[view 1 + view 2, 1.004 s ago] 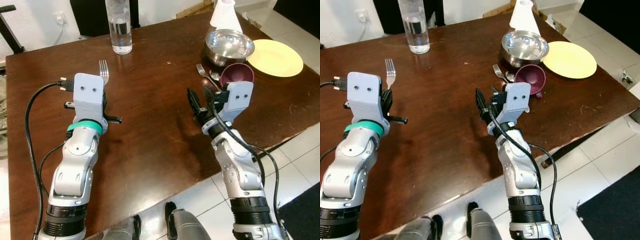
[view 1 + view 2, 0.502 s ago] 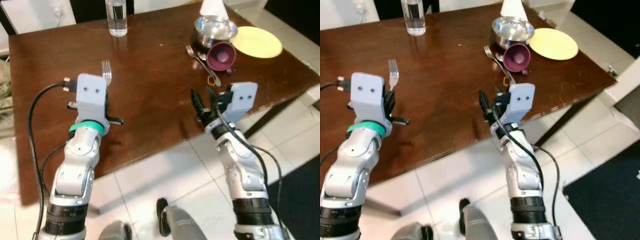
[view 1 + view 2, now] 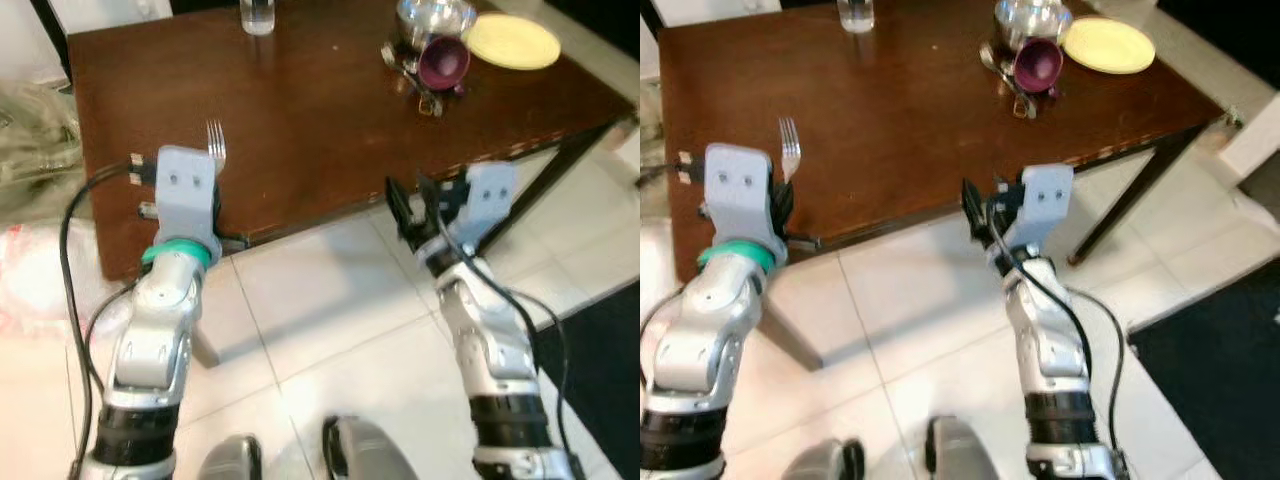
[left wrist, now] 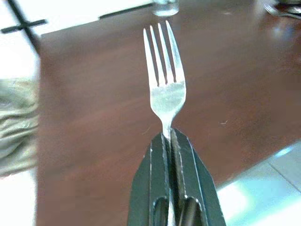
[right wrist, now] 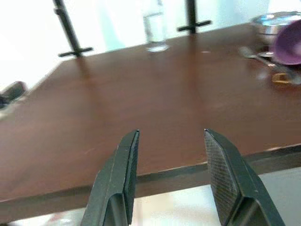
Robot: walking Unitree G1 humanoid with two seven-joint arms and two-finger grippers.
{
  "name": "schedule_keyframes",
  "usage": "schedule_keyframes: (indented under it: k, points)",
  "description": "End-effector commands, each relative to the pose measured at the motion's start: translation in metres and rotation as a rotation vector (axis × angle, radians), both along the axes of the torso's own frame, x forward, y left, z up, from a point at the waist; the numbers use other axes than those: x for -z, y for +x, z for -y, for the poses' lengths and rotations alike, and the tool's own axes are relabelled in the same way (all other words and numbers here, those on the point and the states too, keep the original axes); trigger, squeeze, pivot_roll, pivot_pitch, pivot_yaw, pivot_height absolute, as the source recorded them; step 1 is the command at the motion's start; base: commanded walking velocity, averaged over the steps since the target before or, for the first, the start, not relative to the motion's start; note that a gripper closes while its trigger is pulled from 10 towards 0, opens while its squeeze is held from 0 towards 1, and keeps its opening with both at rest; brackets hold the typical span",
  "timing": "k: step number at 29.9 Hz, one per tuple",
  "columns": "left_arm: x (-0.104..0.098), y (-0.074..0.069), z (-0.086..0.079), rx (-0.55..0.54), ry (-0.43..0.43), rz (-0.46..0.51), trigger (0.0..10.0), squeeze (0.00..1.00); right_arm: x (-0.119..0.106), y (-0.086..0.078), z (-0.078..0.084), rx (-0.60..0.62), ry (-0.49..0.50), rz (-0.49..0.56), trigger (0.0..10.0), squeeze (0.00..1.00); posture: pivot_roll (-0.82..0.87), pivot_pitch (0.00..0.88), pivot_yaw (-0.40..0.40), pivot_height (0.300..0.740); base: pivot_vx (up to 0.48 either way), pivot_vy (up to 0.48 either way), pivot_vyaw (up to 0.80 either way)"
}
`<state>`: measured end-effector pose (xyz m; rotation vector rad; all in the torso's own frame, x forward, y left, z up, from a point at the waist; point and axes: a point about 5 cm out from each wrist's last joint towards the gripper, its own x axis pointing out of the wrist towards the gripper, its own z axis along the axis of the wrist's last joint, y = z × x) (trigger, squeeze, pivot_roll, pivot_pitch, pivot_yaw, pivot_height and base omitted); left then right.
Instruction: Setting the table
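Metal fork (image 4: 164, 89) pinched level by left end effector (image 4: 170, 141); right end effector (image 5: 171, 141) spread, facing table (image 3: 300, 120) edge.

Two forks (image 3: 213, 141), one bowl (image 3: 432, 14), one plate (image 3: 512, 41)

White floor tiles (image 3: 330, 300) are spreading out under and in front of the worktop. A dark mat (image 3: 610, 370) is lying on the floor off the worktop's right side. Beyond the worktop's left edge, a crumpled pale cloth (image 3: 30, 130) is sitting on the floor, with something pink and white (image 3: 25, 280) lying nearer, too blurred to identify.
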<state>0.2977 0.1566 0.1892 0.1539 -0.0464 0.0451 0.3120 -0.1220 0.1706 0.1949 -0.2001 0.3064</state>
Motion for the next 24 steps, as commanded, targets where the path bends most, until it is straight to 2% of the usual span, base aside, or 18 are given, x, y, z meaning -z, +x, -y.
schedule_keyframes:
  k: [1, 4, 17, 24]
  points:
    - [0.003, -0.0009, -0.0001, -0.004, -0.001, -0.011, 10.0, 0.0, 0.0018, -0.0007, 0.0018, 0.001, 0.006, -0.01, 10.0, 0.0, -0.09, 0.062, 0.029, 0.74, -0.345, 0.0, 0.0]
    - [0.0036, -0.0005, 0.0001, -0.007, -0.007, -0.016, 10.0, 0.0, 0.0019, -0.001, 0.0014, -0.002, 0.009, -0.011, 10.0, 0.0, -0.09, 0.063, 0.029, 0.74, -0.31, 0.0, 0.0]
    - [0.0081, 0.0004, 0.0017, -0.007, -0.004, -0.049, 10.0, 0.0, 0.0016, -0.0008, 0.0019, -0.006, 0.017, -0.015, 10.0, 0.0, -0.09, 0.063, 0.03, 0.74, 0.0, 0.0, 0.0]
    - [0.0083, 0.0013, -0.0003, -0.025, -0.001, -0.051, 10.0, 0.0, 0.0018, 0.0003, 0.0036, 0.002, 0.017, -0.022, 10.0, 0.0, -0.09, 0.063, 0.03, 0.74, 0.0, 0.0, 0.8]
